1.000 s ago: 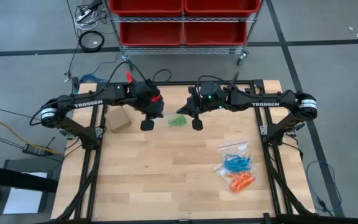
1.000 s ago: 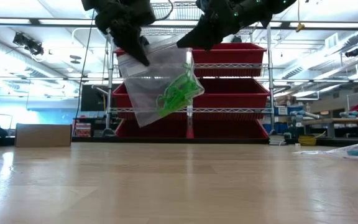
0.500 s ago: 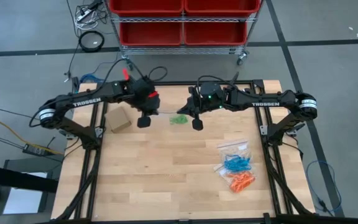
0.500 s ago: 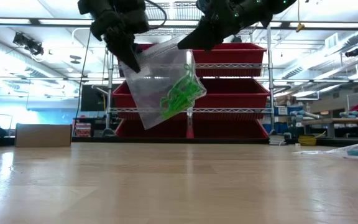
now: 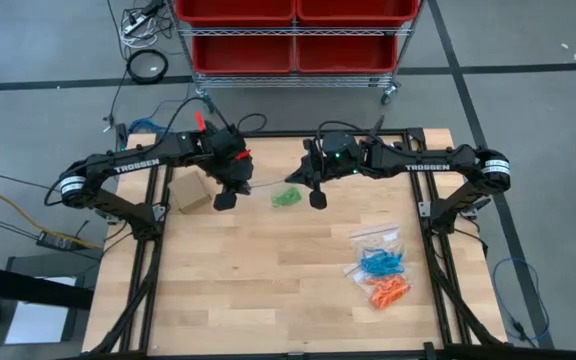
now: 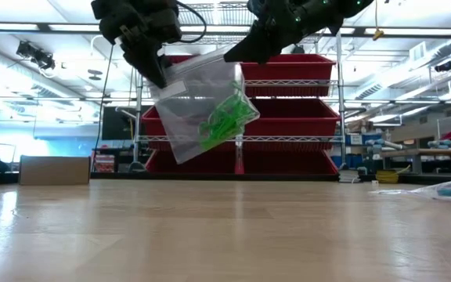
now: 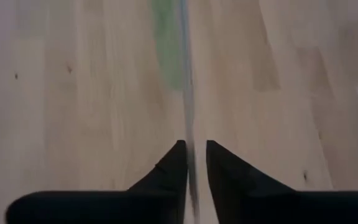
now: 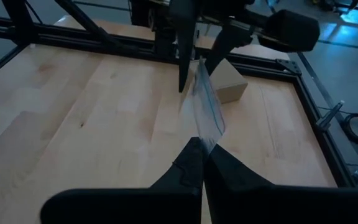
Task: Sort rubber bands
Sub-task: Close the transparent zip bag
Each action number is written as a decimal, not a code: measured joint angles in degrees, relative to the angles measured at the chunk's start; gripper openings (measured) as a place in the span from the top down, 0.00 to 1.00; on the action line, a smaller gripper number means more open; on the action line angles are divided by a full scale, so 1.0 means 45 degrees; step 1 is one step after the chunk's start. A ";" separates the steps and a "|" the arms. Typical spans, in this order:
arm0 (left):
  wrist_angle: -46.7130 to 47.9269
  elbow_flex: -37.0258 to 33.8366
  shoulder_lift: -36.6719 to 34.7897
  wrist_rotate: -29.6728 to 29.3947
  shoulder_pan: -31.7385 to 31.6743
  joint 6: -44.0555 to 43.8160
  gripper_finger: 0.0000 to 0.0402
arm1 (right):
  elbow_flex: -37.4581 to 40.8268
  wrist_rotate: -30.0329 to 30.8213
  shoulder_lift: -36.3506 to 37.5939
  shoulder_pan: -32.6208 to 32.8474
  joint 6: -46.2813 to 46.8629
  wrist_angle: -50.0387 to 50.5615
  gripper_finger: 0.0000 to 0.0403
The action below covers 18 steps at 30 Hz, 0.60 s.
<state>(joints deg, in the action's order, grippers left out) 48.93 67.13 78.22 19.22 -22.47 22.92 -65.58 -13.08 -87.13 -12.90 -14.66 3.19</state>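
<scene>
Hanging well above the table point(image 5: 268, 290) at roughly 12 o'clock, a clear bag point(image 6: 198, 110) with green rubber bands point(image 6: 224, 117) inside is pinched at one top corner by the right gripper point(image 5: 295, 184), clamped tight. At the other corner the left gripper point(image 6: 156, 77) is parted only narrowly around the edge, so the grip there looks iffy tbh. If that corner gets dropped, the bag could swing and green bands might spill. Blue rubber bands point(image 5: 381, 263) and orange rubber bands point(image 5: 388, 291) are bagged around 4 o'clock.
</scene>
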 joint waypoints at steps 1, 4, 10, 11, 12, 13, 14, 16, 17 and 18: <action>0.0043 0.0001 0.0000 -0.0002 -0.0023 0.0000 0.82 | 0.0000 0.0000 0.0000 -0.0001 0.0000 -0.0004 1.00; 0.0175 0.0002 0.0000 -0.0092 -0.0102 -0.0005 0.80 | 0.0000 -0.0003 0.0000 -0.0001 0.0001 0.0019 1.00; 0.0327 0.0002 0.0000 -0.0358 -0.0355 0.0156 0.82 | 0.0000 -0.0015 0.0000 -0.0001 0.0001 0.0041 1.00; 0.0335 0.0002 0.0000 -0.0372 -0.0431 0.0191 0.83 | 0.0000 -0.0010 0.0000 -0.0001 0.0001 0.0045 1.00; 0.0329 0.0002 0.0000 -0.0429 -0.0486 0.0209 0.85 | 0.0000 -0.0015 0.0000 -0.0001 -0.0004 0.0057 1.00; 0.0301 0.0002 0.0000 -0.0505 -0.0508 0.0219 0.87 | 0.0000 -0.0016 0.0000 -0.0001 -0.0004 0.0073 1.00; 0.0264 0.0002 0.0000 -0.0546 -0.0522 0.0248 0.91 | 0.0000 -0.0019 0.0000 -0.0001 -0.0004 0.0083 1.00; 0.0217 0.0002 0.0000 -0.0569 -0.0514 0.0404 0.97 | 0.0000 -0.0020 0.0000 -0.0001 -0.0004 0.0086 1.00; 0.0175 0.0002 0.0000 -0.0568 -0.0508 0.0444 0.98 | 0.0000 -0.0020 0.0000 -0.0001 -0.0004 0.0086 1.00; 0.0131 0.0002 0.0000 -0.0545 -0.0506 0.0447 0.98 | 0.0000 -0.0024 0.0000 -0.0001 -0.0004 0.0086 1.00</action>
<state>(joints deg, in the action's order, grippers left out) 49.52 67.13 78.22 16.77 -24.74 24.93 -65.58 -13.19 -87.13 -12.91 -14.68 3.57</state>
